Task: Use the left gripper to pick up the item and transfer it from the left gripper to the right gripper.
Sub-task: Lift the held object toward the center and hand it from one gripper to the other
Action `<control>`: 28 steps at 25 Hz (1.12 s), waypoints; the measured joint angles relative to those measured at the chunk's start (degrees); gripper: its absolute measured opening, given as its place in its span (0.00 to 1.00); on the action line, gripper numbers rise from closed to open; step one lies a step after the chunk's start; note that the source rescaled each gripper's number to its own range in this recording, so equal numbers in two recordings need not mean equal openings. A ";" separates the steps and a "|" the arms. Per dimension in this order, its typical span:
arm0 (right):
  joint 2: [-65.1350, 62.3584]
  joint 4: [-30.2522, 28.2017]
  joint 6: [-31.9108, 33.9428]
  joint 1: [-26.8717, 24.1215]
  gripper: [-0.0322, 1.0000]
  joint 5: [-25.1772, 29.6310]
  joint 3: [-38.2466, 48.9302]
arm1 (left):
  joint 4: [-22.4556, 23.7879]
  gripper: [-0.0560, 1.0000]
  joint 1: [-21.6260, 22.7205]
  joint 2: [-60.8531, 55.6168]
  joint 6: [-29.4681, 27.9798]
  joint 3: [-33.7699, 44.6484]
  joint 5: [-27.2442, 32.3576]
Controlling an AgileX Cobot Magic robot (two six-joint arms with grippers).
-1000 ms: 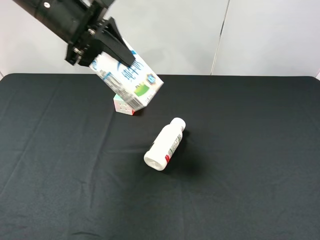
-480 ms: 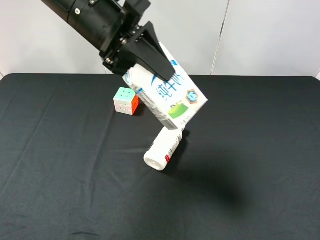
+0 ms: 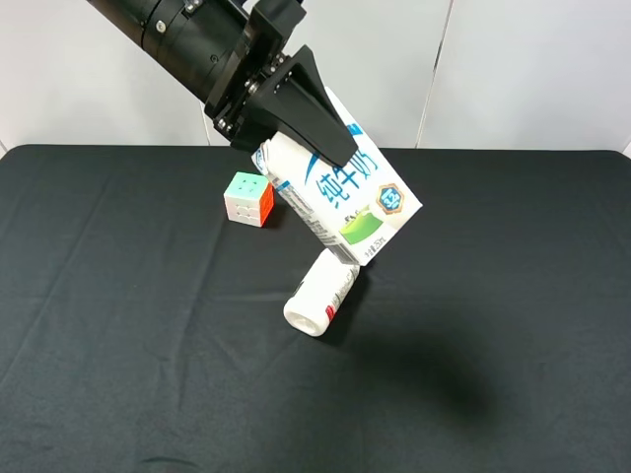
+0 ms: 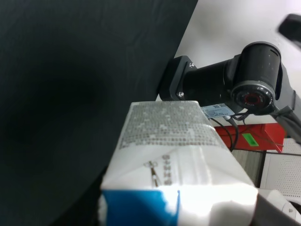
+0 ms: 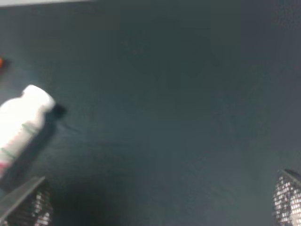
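Observation:
My left gripper (image 3: 330,148) is shut on the white drink carton (image 3: 340,195) with blue-green print. It holds the carton tilted in the air above the table's middle, over the cap end of the lying bottle. In the left wrist view the carton (image 4: 178,165) fills the lower frame, and a black arm joint (image 4: 235,84) stands beyond the table edge. My right gripper (image 5: 157,202) is open and empty above bare black cloth, with one fingertip (image 5: 28,202) near the bottle. The right gripper is outside the exterior high view.
A white plastic bottle (image 3: 320,293) lies on the black tablecloth (image 3: 513,296) near the centre; it also shows in the right wrist view (image 5: 23,120). A multicoloured puzzle cube (image 3: 248,198) sits at the back left. White walls stand behind the table.
My left gripper has carried the carton to the right and toward the table's middle, uncovering the cube and covering the bottle's cap. The bottle and cube have not moved.

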 joint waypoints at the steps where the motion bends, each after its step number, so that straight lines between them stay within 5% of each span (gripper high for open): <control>1: 1.60 0.60 -1.05 1.25 1.00 -0.24 -1.74 | 0.00 0.05 0.00 0.00 0.00 0.00 -0.05; 11: 13.61 1.34 -10.69 22.60 1.00 -3.62 -9.11 | 0.00 0.05 0.00 0.00 0.39 0.00 -0.40; 28: 33.82 -0.24 -17.07 48.15 1.00 -22.21 -9.30 | -0.22 0.05 0.00 0.00 0.35 0.00 -2.09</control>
